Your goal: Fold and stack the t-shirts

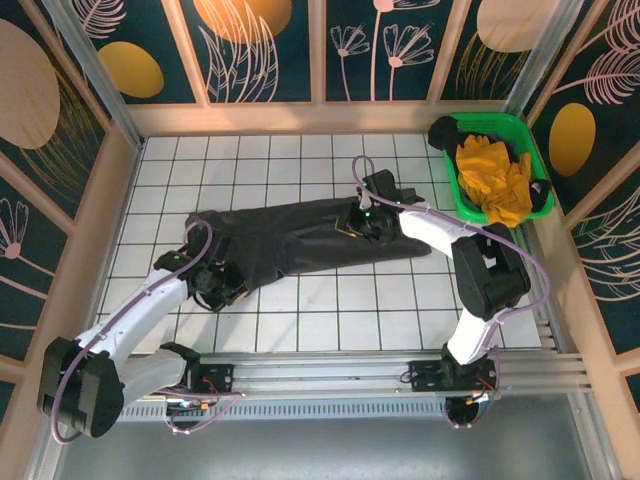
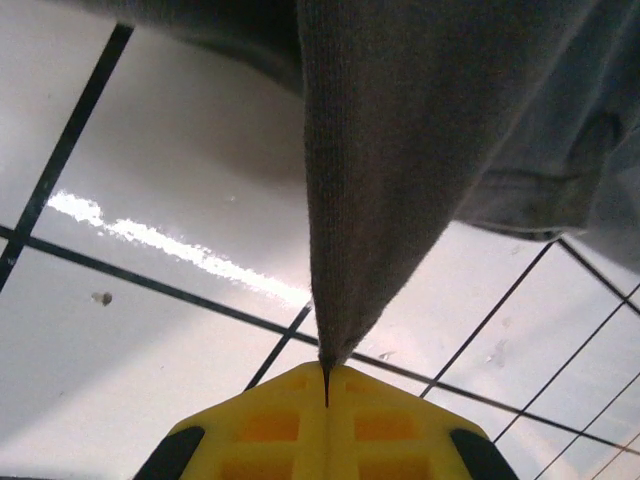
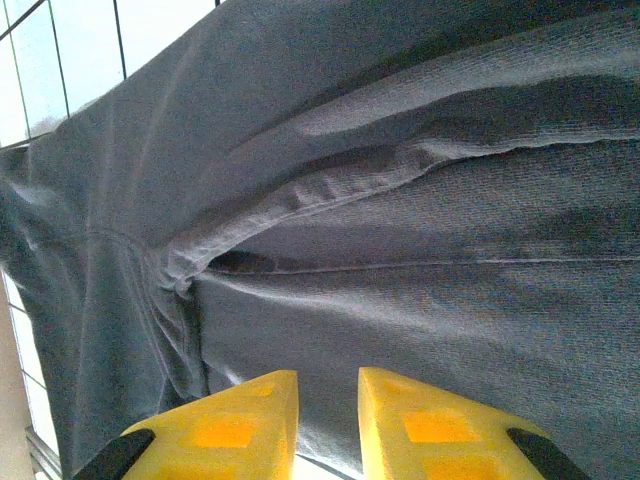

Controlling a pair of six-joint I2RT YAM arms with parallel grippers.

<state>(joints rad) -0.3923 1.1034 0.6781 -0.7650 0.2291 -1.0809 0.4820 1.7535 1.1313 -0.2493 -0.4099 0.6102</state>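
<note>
A dark grey shirt (image 1: 300, 240) lies stretched across the middle of the white tiled surface (image 1: 280, 165), rumpled, its long side running left to right. The left gripper (image 1: 218, 285) sits at the shirt's near left end. From its wrist camera, the left gripper (image 2: 325, 378) has its yellow jaws pressed together on a pinch of the shirt (image 2: 400, 150), and the cloth rises from them in a tight fold with the tiles showing on both sides. The right gripper (image 1: 362, 218) is low over the shirt's right part, close to its far edge. Seen from the wrist, the right gripper (image 3: 328, 395) has its jaws a little apart, with nothing clamped between them and the shirt (image 3: 400, 200) with a hemmed seam just beyond. A green bin (image 1: 497, 124) stands in the far right corner, close to the shirt's right end, with a yellow cloth (image 1: 495, 175) heaped inside.
</note>
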